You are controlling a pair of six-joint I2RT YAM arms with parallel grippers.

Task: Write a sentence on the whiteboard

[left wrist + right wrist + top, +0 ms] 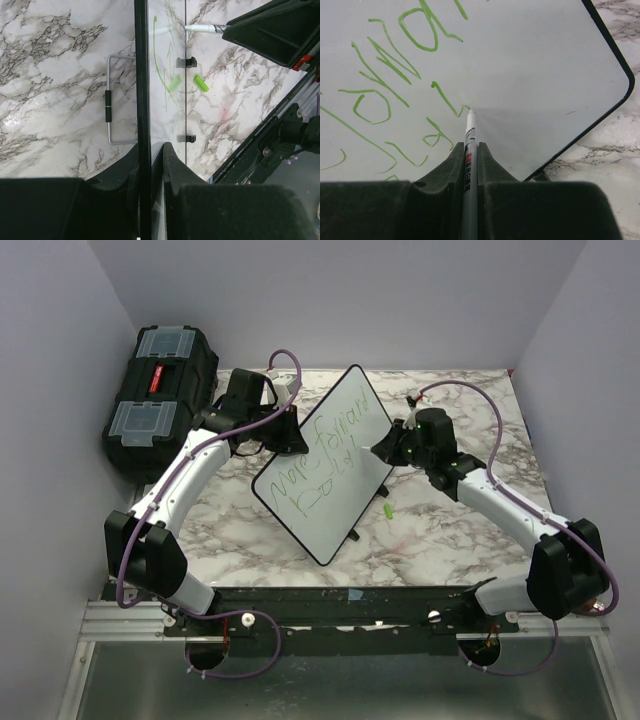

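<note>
**Green Script on a Glossy Board**

The whiteboard (pixel 352 405), glossy white with rounded corners and a thin black rim, stands tilted mid-table on veined marble (pixel 440 540). The left gripper (pixel 150 152) is clamped on its rim. The right gripper (pixel 469 148) pinches a slim white marker (pixel 469 127), its red label unreadable, its tip touching the board. The sentence (pixel 318 468), thin green handwriting in two lines, seems to begin "Move forward". A green cap (pixel 386 510) lies beside the board.
</note>
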